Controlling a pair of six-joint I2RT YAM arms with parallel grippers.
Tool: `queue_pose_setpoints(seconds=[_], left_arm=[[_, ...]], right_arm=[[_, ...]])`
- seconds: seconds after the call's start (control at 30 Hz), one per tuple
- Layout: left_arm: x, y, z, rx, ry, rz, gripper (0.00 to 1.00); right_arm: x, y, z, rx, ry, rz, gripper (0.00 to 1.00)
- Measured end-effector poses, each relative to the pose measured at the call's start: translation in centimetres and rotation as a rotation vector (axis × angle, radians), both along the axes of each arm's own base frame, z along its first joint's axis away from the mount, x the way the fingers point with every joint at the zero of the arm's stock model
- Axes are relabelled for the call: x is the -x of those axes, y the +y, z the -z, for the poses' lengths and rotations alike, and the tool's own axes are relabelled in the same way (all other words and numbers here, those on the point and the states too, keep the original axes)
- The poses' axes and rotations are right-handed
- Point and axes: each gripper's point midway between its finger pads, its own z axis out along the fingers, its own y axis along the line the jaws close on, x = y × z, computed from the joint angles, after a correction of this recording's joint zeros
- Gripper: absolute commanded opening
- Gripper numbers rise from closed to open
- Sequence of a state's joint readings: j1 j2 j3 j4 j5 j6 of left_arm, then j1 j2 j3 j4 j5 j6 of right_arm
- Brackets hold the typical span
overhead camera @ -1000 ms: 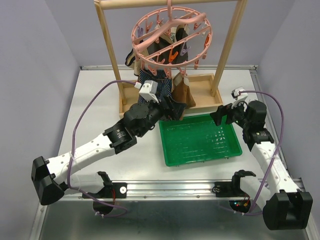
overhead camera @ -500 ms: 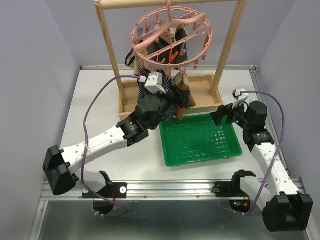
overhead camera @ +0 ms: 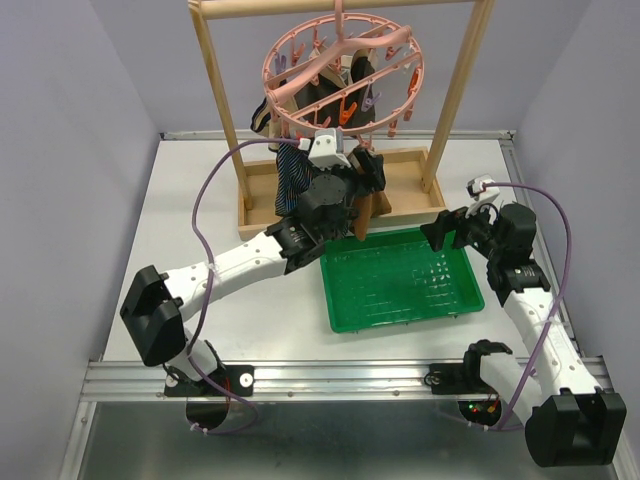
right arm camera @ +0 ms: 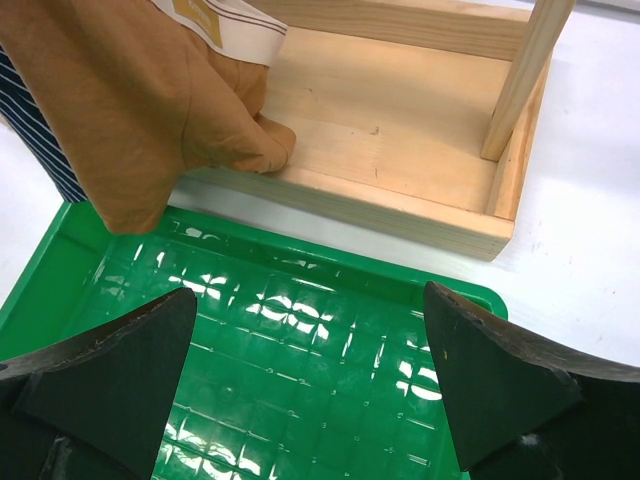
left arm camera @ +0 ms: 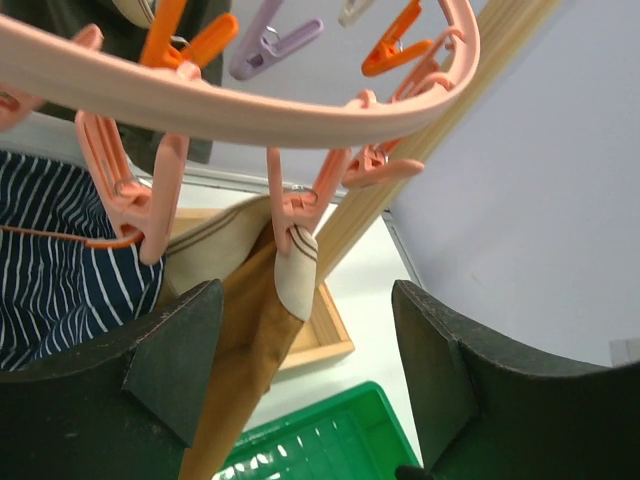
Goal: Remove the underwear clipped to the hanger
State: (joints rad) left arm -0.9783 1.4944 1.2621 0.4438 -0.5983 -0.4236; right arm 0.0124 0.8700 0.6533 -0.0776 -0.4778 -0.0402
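Left tool (left arm camera: 305, 300) is open beneath the pink hanger (left arm camera: 250, 108), its fingers (left arm camera: 170, 365) spread on either side of the brown underwear (left arm camera: 240, 350). That pair hangs by its beige waistband from a pink clip (left arm camera: 292, 215). Navy striped underwear (left arm camera: 55, 280) hangs just beside it. Right tool (right arm camera: 310, 295) is open too, well above the green tray (right arm camera: 300, 340) on the desk (right arm camera: 600, 200).

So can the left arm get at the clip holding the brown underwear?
Probably yes: the left gripper sits right under that clip, jaws open, the brown underwear hanging between them, and nothing blocks the way up.
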Motion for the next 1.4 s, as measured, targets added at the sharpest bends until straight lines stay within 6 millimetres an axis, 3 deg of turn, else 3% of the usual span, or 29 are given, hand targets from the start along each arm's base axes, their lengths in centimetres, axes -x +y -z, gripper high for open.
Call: queue_pose_setpoints(seconds=[0.57, 0.97, 1.0, 1.1, 1.13, 1.23, 1.3, 1.37, 1.4], left_arm=[[-4.6, -0.1, -1.9, -0.023, -0.078, -0.121, 0.65], [-6.0, 0.3, -1.7, -0.057, -0.089, -0.135, 0.5], [-6.0, 0.3, -1.7, -0.063, -0.093, -0.134, 0.48], [-6.1, 0.3, -2.0, -0.072, -0.108, -0.128, 0.27], [-6.1, 0.3, -2.1, -0.072, -0.115, -0.126, 0.16], [-6.0, 0.2, -2.5, -0.078, -0.13, -0.123, 0.05], [-6.0, 0.2, -2.6, -0.08, -0.137, -0.121, 0.05], [-6.0, 0.2, -2.7, -0.084, -0.142, -0.12, 0.2], [-6.0, 0.2, -2.8, -0.084, -0.145, -0.12, 0.39]], right_arm=[[0.2, 0.0, -0.4, -0.01, -0.008, 0.003, 1.0], [0.2, 0.1, -0.4, -0.018, -0.004, 0.005, 1.0], [0.2, 0.1, -0.4, -0.019, -0.003, 0.005, 1.0], [0.2, 0.1, -0.4, -0.02, -0.003, 0.006, 1.0], [0.2, 0.1, -0.4, -0.023, -0.001, 0.006, 1.0], [0.2, 0.1, -0.4, -0.025, 0.0, 0.007, 1.0], [0.2, 0.1, -0.4, -0.026, 0.0, 0.007, 1.0], [0.2, 0.1, -0.4, -0.026, 0.0, 0.007, 1.0], [0.2, 0.1, -0.4, -0.026, 0.0, 0.007, 1.0]])
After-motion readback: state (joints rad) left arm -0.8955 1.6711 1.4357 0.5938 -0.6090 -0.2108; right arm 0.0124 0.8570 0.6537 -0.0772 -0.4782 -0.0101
